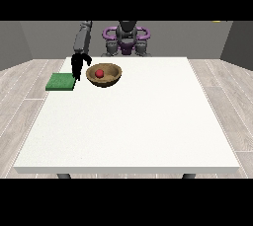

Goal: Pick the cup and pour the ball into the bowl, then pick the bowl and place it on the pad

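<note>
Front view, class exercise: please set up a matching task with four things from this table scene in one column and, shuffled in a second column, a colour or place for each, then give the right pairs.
Column one:
1. ball
2. bowl
3. pad
4. hand at the view's left

Column two:
A. green, flat at the table's left edge
B. black, between pad and bowl
C. red, lying inside the bowl
D. brown, on the table to the right of the pad

Pairs: 1-C, 2-D, 3-A, 4-B
</note>
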